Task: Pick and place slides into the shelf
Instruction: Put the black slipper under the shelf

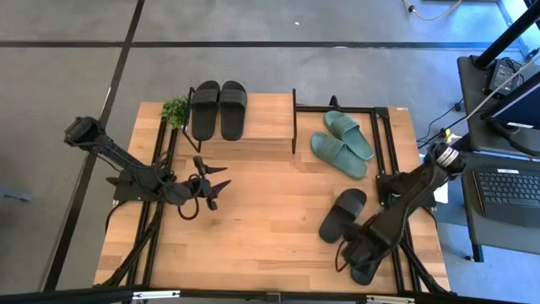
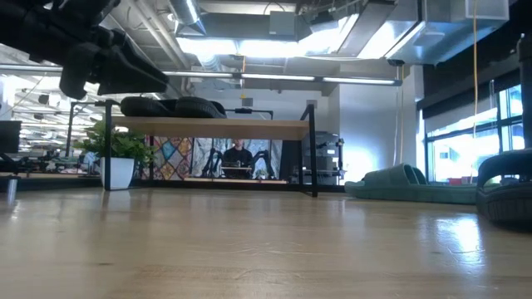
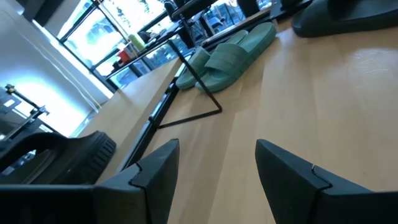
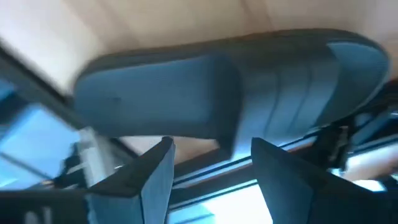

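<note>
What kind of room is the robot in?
Probably a robot lab or workshop. The wooden table sits on a bare grey floor, a laptop stands beside it, and ceiling ducts and more workbenches show behind.

Two black rubber slides (image 1: 218, 109) are set on the low wooden-topped shelf (image 1: 268, 118); two teal slides (image 1: 342, 142) are laid beside it.

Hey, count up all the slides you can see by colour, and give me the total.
Black slides: 4
Teal-green slides: 2
Total: 6
</note>
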{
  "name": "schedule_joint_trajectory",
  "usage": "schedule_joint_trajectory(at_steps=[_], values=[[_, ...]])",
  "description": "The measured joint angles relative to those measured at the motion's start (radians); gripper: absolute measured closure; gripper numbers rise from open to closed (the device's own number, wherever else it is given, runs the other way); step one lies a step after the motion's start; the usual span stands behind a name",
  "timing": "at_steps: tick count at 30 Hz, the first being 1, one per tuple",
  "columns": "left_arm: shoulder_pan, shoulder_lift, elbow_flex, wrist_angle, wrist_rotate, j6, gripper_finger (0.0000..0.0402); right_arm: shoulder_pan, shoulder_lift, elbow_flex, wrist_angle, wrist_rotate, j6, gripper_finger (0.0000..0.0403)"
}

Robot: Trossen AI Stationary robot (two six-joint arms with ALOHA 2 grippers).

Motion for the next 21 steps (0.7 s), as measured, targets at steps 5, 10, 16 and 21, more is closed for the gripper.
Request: schedule_joint_trajectory(at_steps=[5, 10, 16, 21], values=[[0.033, 0.0, 0.0, 0.0, 0.0, -0.008, 0.0198, 0.003, 0.079, 0.0, 0.006, -0.006, -0.088, 0.0191], [0.058, 0.0, 0.0, 0.0, 0.0, -0.008, 0.0198, 0.003, 0.138, 0.0, -0.101, -0.011, -0.111, 0.0191], [0.076, 0.0, 0.0, 0.0, 0.0, -0.009, 0.0198, 0.012, 0.186, 0.0, -0.186, 0.026, -0.104, 0.0191], [0.08, 0.0, 0.0, -0.001, 0.0, -0.009, 0.0198, 0.017, 0.222, 0.0, -0.153, 0.067, -0.108, 0.0191]])
